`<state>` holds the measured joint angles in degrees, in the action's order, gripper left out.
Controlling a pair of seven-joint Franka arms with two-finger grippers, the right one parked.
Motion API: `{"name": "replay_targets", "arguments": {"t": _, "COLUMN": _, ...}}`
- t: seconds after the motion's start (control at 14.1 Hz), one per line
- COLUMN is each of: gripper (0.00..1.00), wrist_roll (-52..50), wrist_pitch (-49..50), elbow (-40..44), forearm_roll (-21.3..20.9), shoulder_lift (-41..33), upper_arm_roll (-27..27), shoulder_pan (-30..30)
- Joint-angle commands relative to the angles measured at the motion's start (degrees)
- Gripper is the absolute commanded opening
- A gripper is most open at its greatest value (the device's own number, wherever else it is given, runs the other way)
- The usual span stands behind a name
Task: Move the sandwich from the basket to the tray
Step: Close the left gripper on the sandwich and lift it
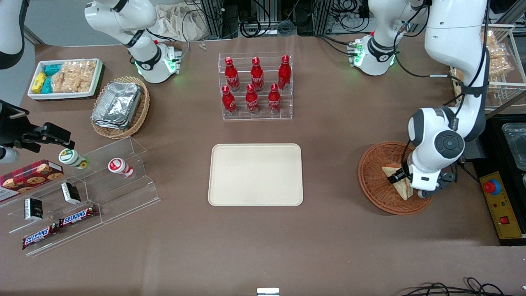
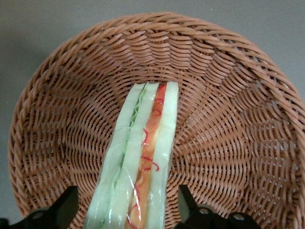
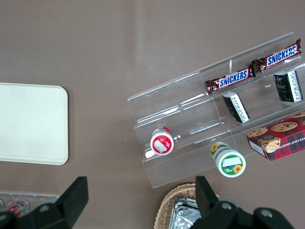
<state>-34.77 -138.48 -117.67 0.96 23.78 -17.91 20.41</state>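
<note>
- The gripper (image 1: 404, 183) sits low inside the basket (image 1: 376, 181) at the right of the front view, fingers (image 2: 62, 210) spread apart on either side of the sandwich (image 2: 143, 157), not pressing it
- The sandwich lies in the basket with its cut edge up, showing pale bread with orange-red and green filling
- The tray (image 1: 255, 174) rests bare at the centre of the front view on the brown desk (image 1: 328, 238), well apart from the basket
- A clear rack of red bottles (image 1: 255, 87) stands above the tray in the front view
- A tan basket of foil trays (image 1: 119, 107) sits at upper left, a clear stand with snack bars (image 1: 61, 225) at lower left
</note>
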Motion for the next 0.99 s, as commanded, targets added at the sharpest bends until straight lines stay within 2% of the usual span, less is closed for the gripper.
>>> {"name": "replay_targets", "arguments": {"t": 0.0, "gripper": 0.00, "wrist_roll": -2.1, "wrist_pitch": -1.4, "elbow": 0.0, "forearm_roll": 0.4, "shoulder_lift": 0.4, "upper_arm_roll": 0.0, "shoulder_pan": 0.2}}
{"name": "replay_targets", "arguments": {"t": 0.57, "gripper": 0.00, "wrist_roll": -5.1, "wrist_pitch": 0.4, "elbow": 3.0, "forearm_roll": 0.4, "shoulder_lift": -1.8, "upper_arm_roll": 0.2, "shoulder_pan": 0.7}}
{"name": "replay_targets", "arguments": {"t": 0.71, "gripper": 0.00, "wrist_roll": -5.0, "wrist_pitch": 6.5, "elbow": 6.4, "forearm_roll": 1.8, "shoulder_lift": -2.9, "upper_arm_roll": 0.2, "shoulder_pan": 0.7}}
{"name": "replay_targets", "arguments": {"t": 0.92, "gripper": 0.00, "wrist_roll": -4.9, "wrist_pitch": 23.3, "elbow": 18.9, "forearm_roll": 3.0, "shoulder_lift": -2.9, "upper_arm_roll": 0.2, "shoulder_pan": 0.6}}
